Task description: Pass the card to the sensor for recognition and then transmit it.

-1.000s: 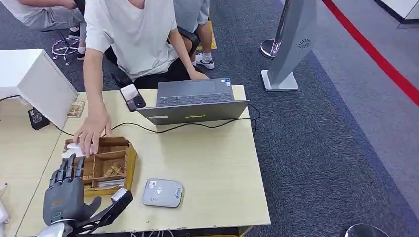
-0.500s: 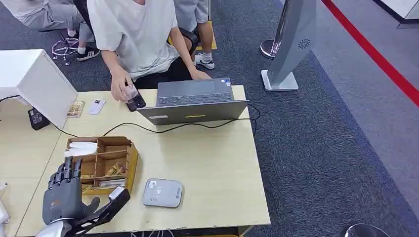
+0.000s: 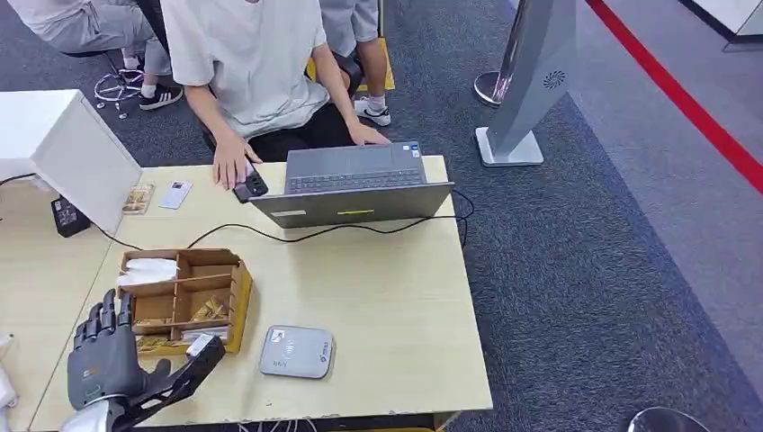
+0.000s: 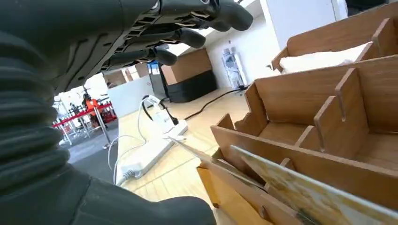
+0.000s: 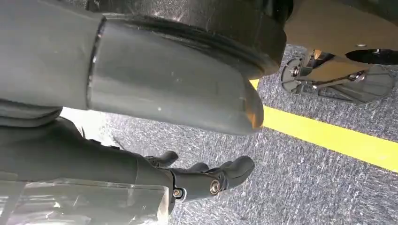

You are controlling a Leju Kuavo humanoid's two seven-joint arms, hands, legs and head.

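A wooden organiser box sits at the table's front left, with cards in its slots and a white wad in its far-left compartment. In the left wrist view a printed card leans in the box's nearest slot. My left hand hovers at the box's near-left corner, fingers spread, thumb stretched along the front wall, holding nothing. The grey sensor pad lies just right of the box. My right hand hangs over the carpet, holding nothing.
A laptop stands open at the table's far side, its cable running across the table. A seated person rests a hand on a phone. Two loose cards lie beside a white box. A grey stand is on the carpet.
The person's hand left the box, put a card down at the far left and settled on the phone. My left hand moved a little to the left and down.
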